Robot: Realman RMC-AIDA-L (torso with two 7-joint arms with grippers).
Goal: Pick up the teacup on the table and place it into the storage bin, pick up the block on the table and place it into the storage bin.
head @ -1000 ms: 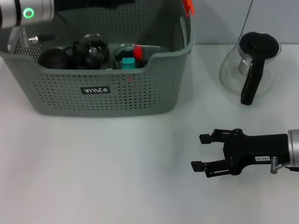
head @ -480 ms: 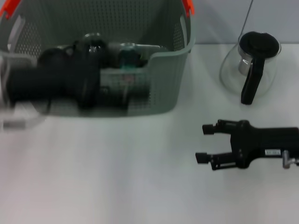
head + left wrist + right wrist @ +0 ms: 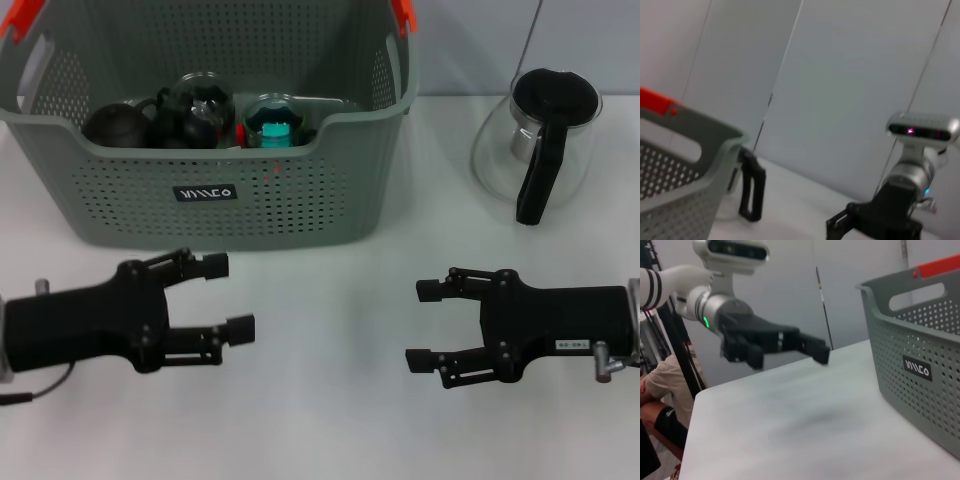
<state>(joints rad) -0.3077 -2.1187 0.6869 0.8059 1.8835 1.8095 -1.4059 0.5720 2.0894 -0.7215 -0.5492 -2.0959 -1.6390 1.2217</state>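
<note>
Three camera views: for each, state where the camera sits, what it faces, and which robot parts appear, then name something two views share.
Head view: on the robot's head, looking down at the table, storage bin, left gripper and right gripper.
Left wrist view: on the left arm, facing across to the right gripper.
Right wrist view: on the right arm, facing the left gripper.
Shared: all three show the bin.

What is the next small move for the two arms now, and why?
Probably none but holding both arms parked. The left claw and right claw are open and empty over the table; no teacup or block remains on it, and the storage bin already holds items.
</note>
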